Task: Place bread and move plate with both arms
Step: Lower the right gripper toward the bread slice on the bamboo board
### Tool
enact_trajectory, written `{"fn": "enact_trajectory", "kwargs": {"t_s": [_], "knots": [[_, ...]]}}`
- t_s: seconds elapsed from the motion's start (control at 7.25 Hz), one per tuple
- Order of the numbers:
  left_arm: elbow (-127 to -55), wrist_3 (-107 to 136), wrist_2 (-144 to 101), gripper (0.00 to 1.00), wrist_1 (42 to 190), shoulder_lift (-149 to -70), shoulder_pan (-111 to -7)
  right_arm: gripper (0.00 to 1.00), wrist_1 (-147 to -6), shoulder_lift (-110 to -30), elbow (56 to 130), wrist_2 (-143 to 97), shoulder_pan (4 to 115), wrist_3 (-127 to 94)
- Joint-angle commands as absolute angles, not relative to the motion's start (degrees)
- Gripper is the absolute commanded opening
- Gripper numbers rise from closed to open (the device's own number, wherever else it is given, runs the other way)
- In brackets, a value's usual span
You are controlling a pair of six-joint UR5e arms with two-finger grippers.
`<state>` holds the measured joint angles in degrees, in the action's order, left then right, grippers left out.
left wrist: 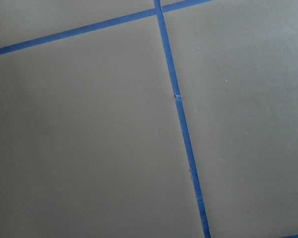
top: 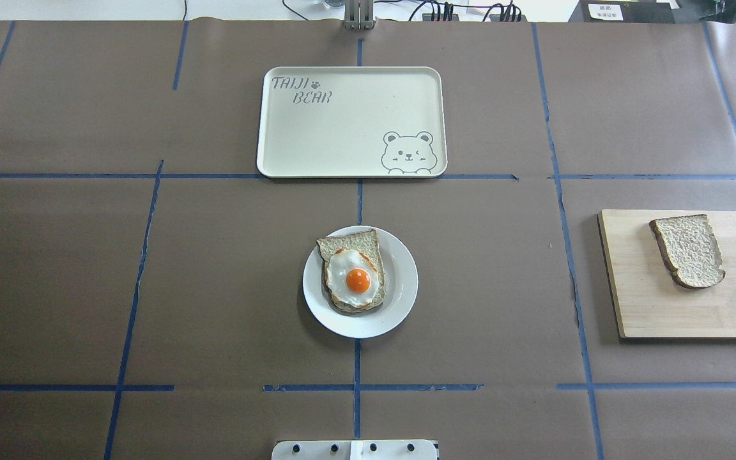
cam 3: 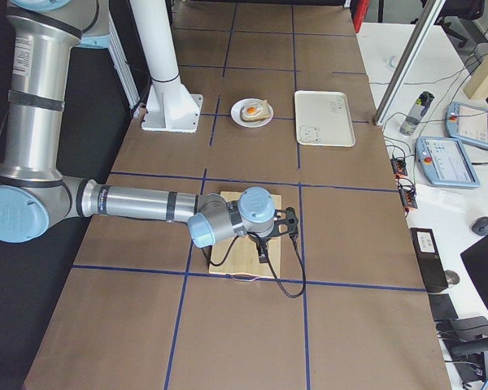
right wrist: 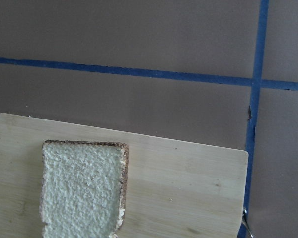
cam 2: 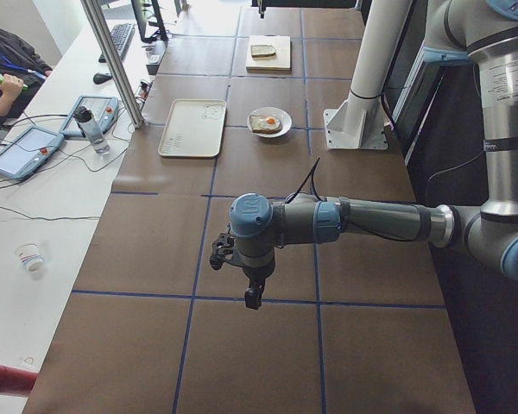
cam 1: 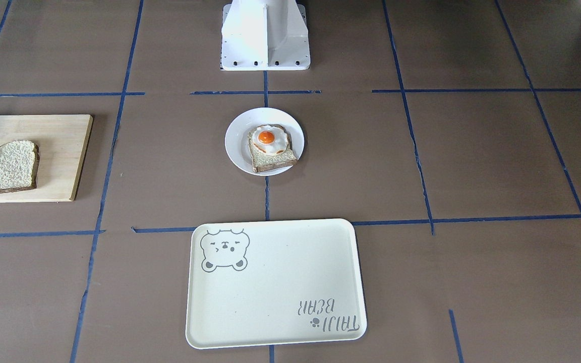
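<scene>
Black and slim, the right gripper is held above the wooden board, presumably ready for the bread lying there. Whether its jaws are parted cannot be told, nor those of the left gripper, hung over the table. Overhead, the bread is seen at three o'clock from the plate; both grippers are shown only by the side views.

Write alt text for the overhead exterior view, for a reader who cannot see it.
A small white plate at the centre of the table holds a bread slice topped with a fried egg. Beyond it lies a cream bear tray; at right, a plain bread slice lies on a wooden board.
</scene>
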<state>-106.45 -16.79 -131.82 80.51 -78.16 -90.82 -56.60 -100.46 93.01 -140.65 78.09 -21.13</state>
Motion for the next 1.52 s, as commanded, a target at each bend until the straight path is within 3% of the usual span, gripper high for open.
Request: {"fn": "enact_trajectory", "kwargs": {"t_s": [0.0, 0.83, 1.38], "knots": [[-106.6, -16.8, -131.8, 1.00, 81.2, -78.2, -90.8, 0.96, -37.5, -100.3, 86.1, -138.7, 71.0, -37.4], [-107.0, -16.8, -131.8, 1.00, 82.4, -78.2, -90.8, 0.89, -35.5, -100.3, 85.3, -137.7, 63.1, -39.1], [-106.8, -16.9, -131.8, 1.00, 82.4, -78.1, -90.7, 0.71, -35.5, -99.7, 85.6, -137.3, 61.4, -40.7]]}}
